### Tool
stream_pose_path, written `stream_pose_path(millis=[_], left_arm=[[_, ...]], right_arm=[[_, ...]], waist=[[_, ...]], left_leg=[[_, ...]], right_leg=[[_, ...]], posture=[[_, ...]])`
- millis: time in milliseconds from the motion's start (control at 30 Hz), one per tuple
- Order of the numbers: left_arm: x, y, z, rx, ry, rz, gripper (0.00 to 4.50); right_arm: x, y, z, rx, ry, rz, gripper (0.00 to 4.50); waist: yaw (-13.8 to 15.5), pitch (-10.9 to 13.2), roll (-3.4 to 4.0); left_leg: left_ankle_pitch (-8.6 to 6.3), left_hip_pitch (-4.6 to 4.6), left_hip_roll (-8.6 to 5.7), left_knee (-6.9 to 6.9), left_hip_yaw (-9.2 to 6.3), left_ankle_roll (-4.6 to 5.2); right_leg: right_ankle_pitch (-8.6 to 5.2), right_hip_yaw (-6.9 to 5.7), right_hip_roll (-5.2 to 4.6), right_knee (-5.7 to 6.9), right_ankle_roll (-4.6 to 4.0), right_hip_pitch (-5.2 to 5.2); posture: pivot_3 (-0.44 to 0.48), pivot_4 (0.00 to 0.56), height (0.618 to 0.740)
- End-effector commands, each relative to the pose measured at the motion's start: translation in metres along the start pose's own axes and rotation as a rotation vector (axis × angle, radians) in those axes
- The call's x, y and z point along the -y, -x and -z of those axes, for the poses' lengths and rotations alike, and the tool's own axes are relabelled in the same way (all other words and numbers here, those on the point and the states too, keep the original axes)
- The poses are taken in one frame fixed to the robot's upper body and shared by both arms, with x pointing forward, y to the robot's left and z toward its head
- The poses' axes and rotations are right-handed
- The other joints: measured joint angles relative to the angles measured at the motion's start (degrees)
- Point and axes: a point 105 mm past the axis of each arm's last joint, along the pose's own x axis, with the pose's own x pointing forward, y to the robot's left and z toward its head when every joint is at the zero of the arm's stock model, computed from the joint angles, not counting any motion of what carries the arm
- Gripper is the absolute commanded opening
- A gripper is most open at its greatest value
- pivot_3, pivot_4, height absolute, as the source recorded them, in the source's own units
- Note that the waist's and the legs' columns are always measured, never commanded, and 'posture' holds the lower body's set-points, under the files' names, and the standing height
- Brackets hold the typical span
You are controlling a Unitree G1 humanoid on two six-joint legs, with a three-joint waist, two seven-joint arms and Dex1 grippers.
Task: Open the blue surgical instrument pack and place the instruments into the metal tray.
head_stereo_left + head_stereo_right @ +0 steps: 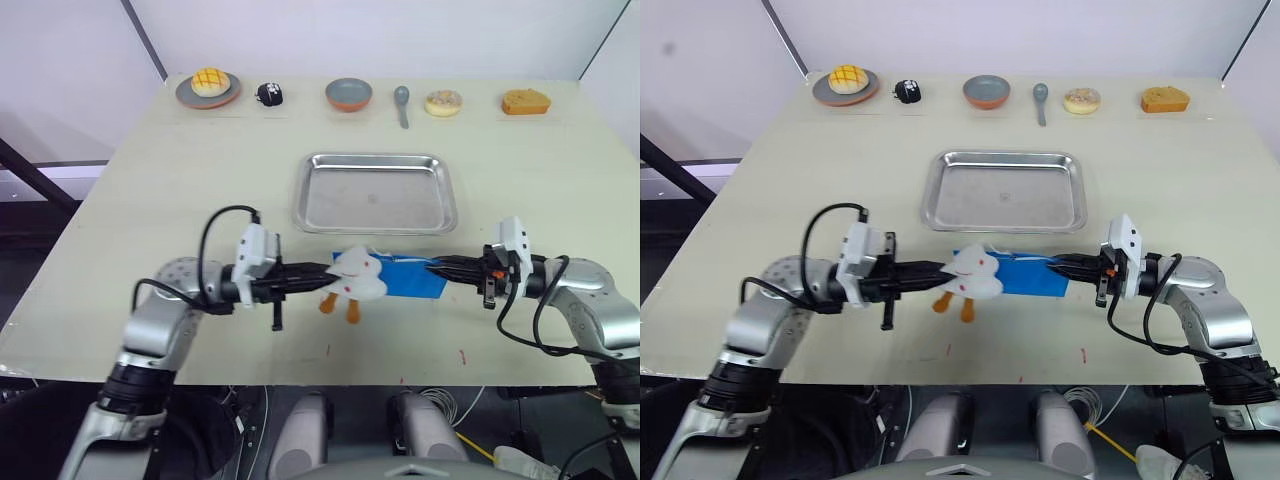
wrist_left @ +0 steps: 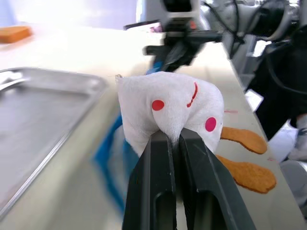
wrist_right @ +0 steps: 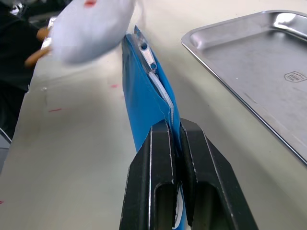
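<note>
The blue surgical instrument pack [image 1: 412,278] stands on edge just in front of the metal tray [image 1: 375,195], stretched between my two grippers. A white zip line runs along its upper edge [image 3: 160,93]. My right gripper [image 3: 175,132] is shut on the pack's right end. My left gripper [image 2: 173,139] is shut on a white plush charm [image 2: 168,108] with red dots and orange feet, which hangs at the pack's left end [image 1: 358,275]. The tray holds nothing. The instruments are out of view.
Along the table's far edge sit a plate with a bun [image 1: 209,88], a small black object [image 1: 270,94], an orange-rimmed bowl [image 1: 348,94], a grey spoon [image 1: 402,100], a doughnut [image 1: 443,102] and a slice of cake [image 1: 526,101]. The table's front edge runs close behind both arms.
</note>
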Motion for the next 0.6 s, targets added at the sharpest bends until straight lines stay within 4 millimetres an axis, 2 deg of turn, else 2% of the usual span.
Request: stream_pose_path(millis=[33,300,600], left_arm=[[-0.009,0.025,-0.004,-0.041,-0.028,-0.061,0.03],[-0.017,0.056,0.020,-0.165,0.002,-0.119,0.03],[-0.021,0.054,0.040,-0.243,0.001,-0.118,0.03]], right_arm=[[0.004,0.010,-0.003,-0.007,0.026,0.029,0.00],[0.005,0.016,0.001,-0.026,0.026,0.036,0.00],[0.004,0.022,-0.002,-0.025,0.026,0.043,0.00]], waist=[[0.04,0.00,0.00],[0.20,0.00,0.00],[1.17,0.00,0.01]], left_leg=[[0.00,0.01,0.00,-0.01,0.00,0.00],[0.00,-0.04,-0.01,-0.02,0.01,0.00],[0.00,-0.16,-0.02,-0.02,0.02,0.00]], right_leg=[[0.00,0.00,0.00,0.00,0.00,0.00],[0.00,-0.05,-0.03,-0.09,0.00,0.00],[0.01,-0.12,-0.06,-0.19,-0.01,-0.02]], posture=[[0.000,0.150,0.740],[0.000,0.150,0.740],[0.000,0.150,0.740]])
